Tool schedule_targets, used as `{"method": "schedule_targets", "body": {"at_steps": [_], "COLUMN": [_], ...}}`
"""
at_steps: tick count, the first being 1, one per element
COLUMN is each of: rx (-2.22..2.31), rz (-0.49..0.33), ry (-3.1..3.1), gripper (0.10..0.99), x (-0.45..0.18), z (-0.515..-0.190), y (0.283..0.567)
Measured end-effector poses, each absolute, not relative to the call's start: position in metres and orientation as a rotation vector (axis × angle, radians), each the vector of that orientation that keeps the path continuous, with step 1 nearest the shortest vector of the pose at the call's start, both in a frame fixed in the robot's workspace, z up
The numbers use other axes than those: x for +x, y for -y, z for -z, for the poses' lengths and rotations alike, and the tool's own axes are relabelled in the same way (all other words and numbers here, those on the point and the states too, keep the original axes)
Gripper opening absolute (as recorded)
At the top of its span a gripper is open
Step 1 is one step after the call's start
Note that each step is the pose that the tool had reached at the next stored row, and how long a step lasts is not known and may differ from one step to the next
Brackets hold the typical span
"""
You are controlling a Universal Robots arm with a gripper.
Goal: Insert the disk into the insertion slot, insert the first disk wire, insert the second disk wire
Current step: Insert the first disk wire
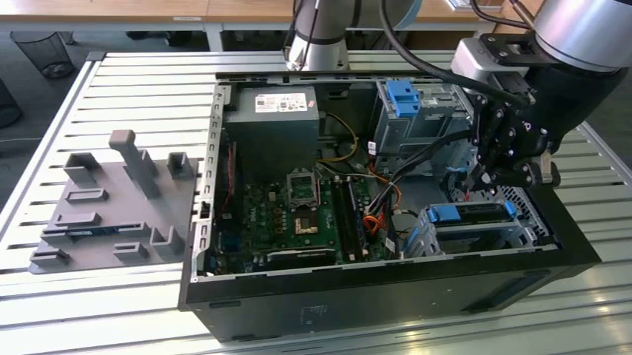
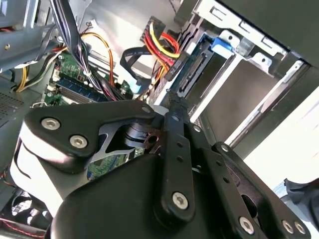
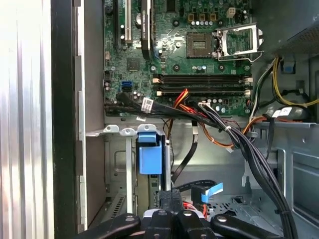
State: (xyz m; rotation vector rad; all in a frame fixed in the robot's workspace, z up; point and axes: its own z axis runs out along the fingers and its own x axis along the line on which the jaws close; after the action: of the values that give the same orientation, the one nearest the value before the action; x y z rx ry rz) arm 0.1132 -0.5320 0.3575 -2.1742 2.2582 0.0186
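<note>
Broadly, saw a slatted table [image 1: 118, 81] carrying an open computer case [image 1: 395, 296] laid on its side, with a green circuit board [image 1: 296, 214] across its floor. Found the slot [image 1: 499, 238], a low silver cage, in the corner of the case toward the exterior view's right. Found the disk [image 1: 470, 213] lodged in its mouth with the blue frame outward, and judged that first step done. Picked out the disk [image 3: 149, 158] in the first wrist view by that same blue frame.

Placed the claw [image 1: 484, 181] just above the disk, hanging inside the case. Read the claw [image 3: 172, 196] as drawn together with no gap in the first wrist view. Could not tell whether anything thin was pinched there.

Noted red and yellow wires [image 2: 159, 45] running to a black plug near the disk's rear edge, and a flat black cable [image 2: 130, 54] beside them. Could not tell whether either was seated.

Judged the disk dense, rigid and easily harmed by knocks. Thought it best taken by the long edges of the blue frame, never by the labelled face. Judged the wires limp along their length and stiff only at the plug. Thought them best gripped on the plug body, squarely, since a pull on the strands would likely bend or tear them.
</note>
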Motion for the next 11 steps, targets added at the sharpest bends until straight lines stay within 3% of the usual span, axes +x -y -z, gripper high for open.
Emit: {"method": "schedule_targets", "body": {"at_steps": [11], "rx": [-2.126], "rz": [-0.018], "ry": [-2.303], "gripper": [0.106], "x": [0.1157], "z": [-0.3603], "y": [0.5279]}}
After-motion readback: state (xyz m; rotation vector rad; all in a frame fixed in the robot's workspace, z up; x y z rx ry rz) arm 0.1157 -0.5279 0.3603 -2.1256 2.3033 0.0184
